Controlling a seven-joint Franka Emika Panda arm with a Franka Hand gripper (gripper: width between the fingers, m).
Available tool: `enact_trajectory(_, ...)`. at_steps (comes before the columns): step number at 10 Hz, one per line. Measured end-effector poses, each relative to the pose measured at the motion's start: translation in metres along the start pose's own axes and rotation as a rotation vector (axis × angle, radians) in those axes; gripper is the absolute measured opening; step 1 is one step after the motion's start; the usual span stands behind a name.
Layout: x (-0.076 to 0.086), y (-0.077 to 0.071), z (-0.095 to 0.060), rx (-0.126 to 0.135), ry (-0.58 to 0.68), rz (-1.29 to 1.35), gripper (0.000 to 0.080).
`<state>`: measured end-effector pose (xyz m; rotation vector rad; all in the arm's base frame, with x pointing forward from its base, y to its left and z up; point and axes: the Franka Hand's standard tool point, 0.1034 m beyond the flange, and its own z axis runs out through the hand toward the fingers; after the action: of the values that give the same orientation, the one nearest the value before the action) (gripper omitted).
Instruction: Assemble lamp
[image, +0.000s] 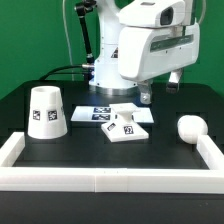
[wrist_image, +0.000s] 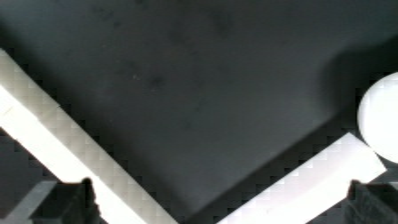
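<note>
The tapered white shade (image: 45, 110) stands on the black table at the exterior view's left. The small square base (image: 127, 127) lies in the middle. The round-headed bulb (image: 190, 127) lies at the exterior view's right, and it also shows as a white curve at the edge of the wrist view (wrist_image: 384, 120). My gripper (image: 160, 88) hangs high above the table, between the base and the bulb. In the wrist view the gripper (wrist_image: 217, 205) is open and empty, with one dark fingertip (wrist_image: 64, 200) in each lower corner.
The marker board (image: 100, 113) lies flat just behind the base. A low white wall (image: 110, 180) rims the table at the front and sides. Two of its strips (wrist_image: 54, 130) meet in a corner in the wrist view. The arm's base stands at the back.
</note>
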<state>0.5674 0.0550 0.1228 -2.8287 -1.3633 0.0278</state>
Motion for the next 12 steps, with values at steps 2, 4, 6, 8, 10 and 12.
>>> enact_trajectory(2,0.000,0.000,0.000,0.000,0.000,0.000,0.0699)
enact_trajectory(4,0.000,0.000,0.000,0.000,0.000,0.000,0.0699)
enact_trajectory(6,0.000,0.000,0.000,0.001,0.000,0.000,0.0699)
enact_trajectory(8,-0.020,-0.004,0.006,0.011,0.002,0.087,0.0699)
enact_trajectory(10,-0.045,-0.016,0.011,0.006,-0.001,0.229,0.0699)
enact_trajectory(12,-0.066,-0.023,0.018,0.003,0.005,0.343,0.0699)
